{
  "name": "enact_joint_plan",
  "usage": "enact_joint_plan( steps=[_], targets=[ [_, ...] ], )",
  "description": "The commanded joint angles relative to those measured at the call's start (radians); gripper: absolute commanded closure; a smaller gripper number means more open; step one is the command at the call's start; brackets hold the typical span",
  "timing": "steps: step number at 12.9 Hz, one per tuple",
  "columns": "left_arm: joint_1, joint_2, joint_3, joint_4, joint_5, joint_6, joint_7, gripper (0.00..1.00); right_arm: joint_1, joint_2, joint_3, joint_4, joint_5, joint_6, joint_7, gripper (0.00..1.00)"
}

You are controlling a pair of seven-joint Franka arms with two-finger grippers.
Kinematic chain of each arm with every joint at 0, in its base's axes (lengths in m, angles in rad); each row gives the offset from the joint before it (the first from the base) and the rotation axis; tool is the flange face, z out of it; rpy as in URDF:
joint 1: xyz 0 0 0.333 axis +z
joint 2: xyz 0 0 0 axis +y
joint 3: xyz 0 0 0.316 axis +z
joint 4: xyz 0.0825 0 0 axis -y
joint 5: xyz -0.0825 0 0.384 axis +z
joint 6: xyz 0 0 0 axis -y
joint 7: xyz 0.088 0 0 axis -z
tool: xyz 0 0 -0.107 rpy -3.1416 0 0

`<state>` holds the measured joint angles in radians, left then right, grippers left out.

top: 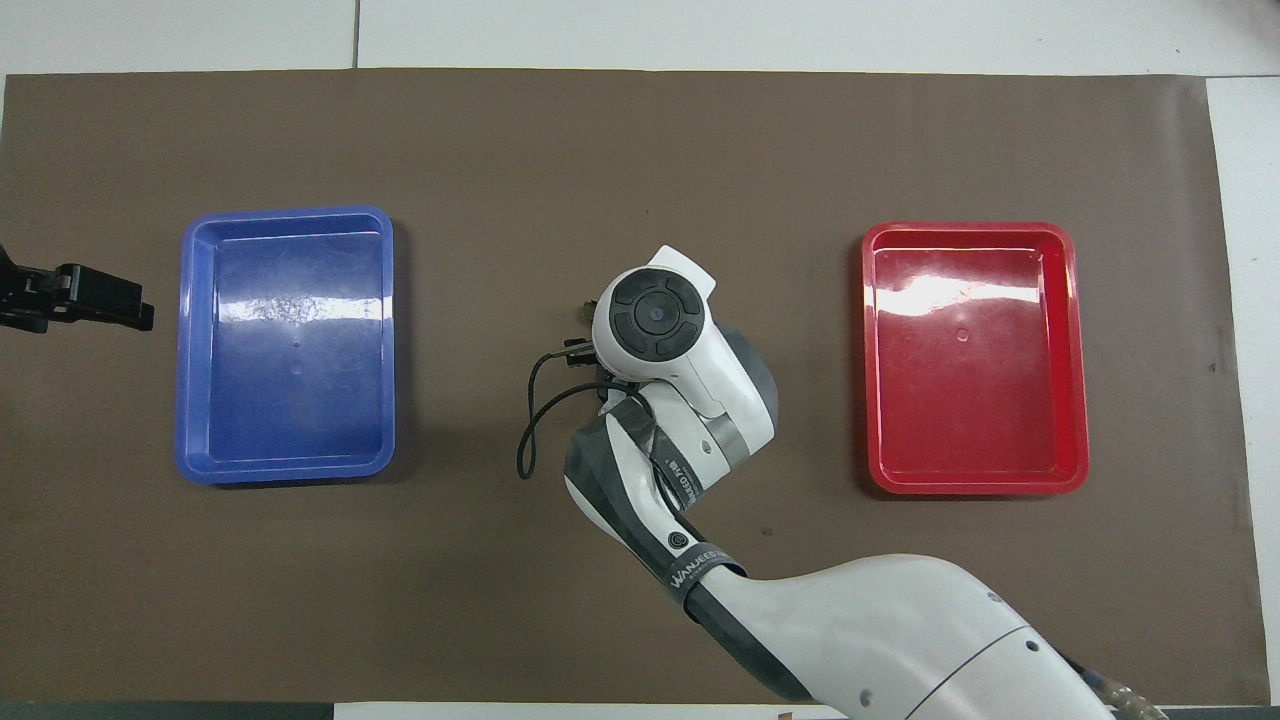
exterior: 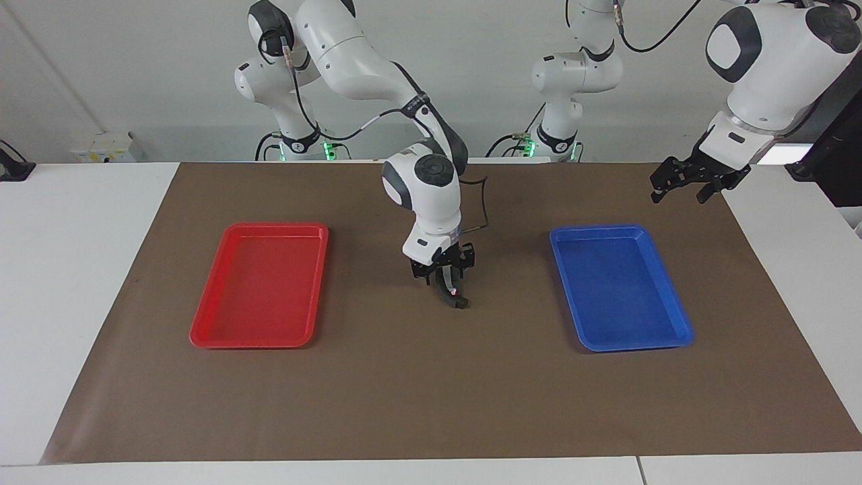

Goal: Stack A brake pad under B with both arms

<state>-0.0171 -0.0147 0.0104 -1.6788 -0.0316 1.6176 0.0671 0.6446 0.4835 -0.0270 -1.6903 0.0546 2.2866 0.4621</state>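
Small dark curved brake piece [exterior: 452,298] on the mat, mid-table

A robotics lab, plainly: two white arms [exterior: 377,74] bolted at a white table [exterior: 81,222] against a bare wall, cables looping from their green-lit bases, a brown mat [exterior: 431,391] spread flat, and a red tray [exterior: 202,337] and a blue tray [exterior: 683,333] laid out.

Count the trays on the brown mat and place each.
2. The red tray lies toward the right arm's end of the table, the blue tray toward the left arm's end. None looks hidden.
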Motion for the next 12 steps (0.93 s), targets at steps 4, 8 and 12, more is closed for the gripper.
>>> enact_joint_plan(
  steps=[4,8,12],
  targets=[
    [0.011,-0.014,-0.003,-0.012,-0.007,0.012,0.010,0.01,-0.210,-0.219,0.001,-0.026,-0.018,-0.166,-0.013,0.01],
    [0.011,-0.014,-0.003,-0.012,-0.008,0.012,0.010,0.01,-0.357,-0.304,0.001,-0.022,-0.093,-0.291,-0.037,0.01],
    [0.011,-0.013,-0.003,-0.012,-0.007,0.012,0.010,0.01,-0.486,-0.381,0.002,-0.022,-0.101,-0.424,-0.141,0.01]
  ],
)
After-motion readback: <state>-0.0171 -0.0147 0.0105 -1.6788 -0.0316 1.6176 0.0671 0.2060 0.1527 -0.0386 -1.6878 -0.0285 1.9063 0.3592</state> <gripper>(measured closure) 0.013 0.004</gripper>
